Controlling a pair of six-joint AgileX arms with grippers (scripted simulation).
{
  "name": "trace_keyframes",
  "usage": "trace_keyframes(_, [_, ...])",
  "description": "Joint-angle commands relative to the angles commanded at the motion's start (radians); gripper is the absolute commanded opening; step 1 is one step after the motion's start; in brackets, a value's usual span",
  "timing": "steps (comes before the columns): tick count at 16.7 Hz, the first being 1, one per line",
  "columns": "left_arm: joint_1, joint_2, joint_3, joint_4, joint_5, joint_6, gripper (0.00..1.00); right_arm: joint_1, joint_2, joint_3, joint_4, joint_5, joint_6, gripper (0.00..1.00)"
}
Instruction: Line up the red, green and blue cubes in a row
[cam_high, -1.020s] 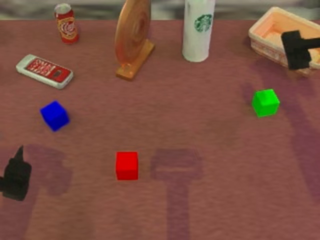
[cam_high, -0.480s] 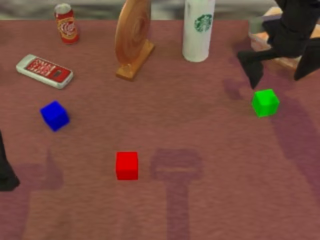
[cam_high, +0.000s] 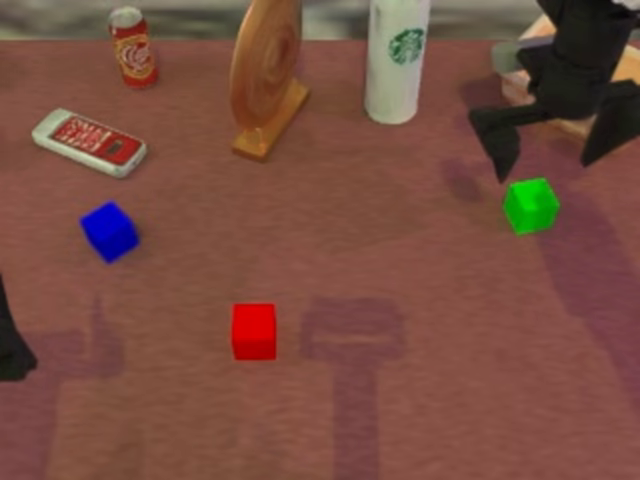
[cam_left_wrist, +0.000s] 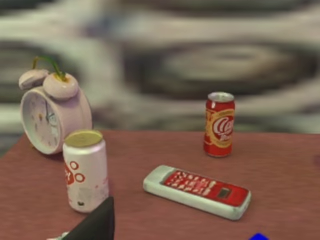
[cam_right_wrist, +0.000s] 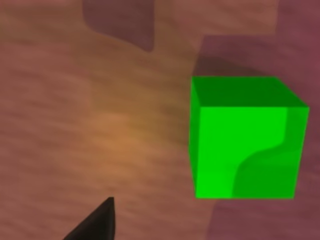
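Your right gripper (cam_high: 553, 143) hangs over the table's far right area, fingers spread wide apart and empty, poised just behind the green cube (cam_high: 531, 205). That cube sits flat near the right edge of the table (cam_high: 400, 260); in the right wrist view the green cube (cam_right_wrist: 245, 137) fills much of the frame, with one dark fingertip (cam_right_wrist: 95, 222) off to its side and not touching it. The blue cube (cam_high: 109, 231) rests near the left edge, turned slightly askew, and the red cube (cam_high: 254, 331) sits toward the front, left of centre; the three are well apart, so no row exists yet.

Expect these cubes to be light, rigid and matte, so they should not crush or slip much. Take the green one across two opposite flat faces, fingers square to them and centred, since a corner grip would probably twist it.

Your left gripper (cam_high: 12, 345) is parked at the front left edge; you cannot tell its finger state.
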Motion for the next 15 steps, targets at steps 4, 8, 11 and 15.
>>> trace_keyframes(4, [0.000,0.000,0.000,0.000,0.000,0.000,1.00,0.004,0.018,-0.094,0.112,0.000,0.000,1.00])
trace_keyframes(8, [0.000,0.000,0.000,0.000,0.000,0.000,1.00,0.006,0.045,-0.210,0.258,0.000,0.002,1.00])
trace_keyframes(11, [0.000,0.000,0.000,0.000,0.000,0.000,1.00,0.007,0.050,-0.225,0.275,0.000,0.002,1.00])
trace_keyframes(15, [0.000,0.000,0.000,0.000,0.000,0.000,1.00,0.007,0.050,-0.225,0.275,0.000,0.002,0.85])
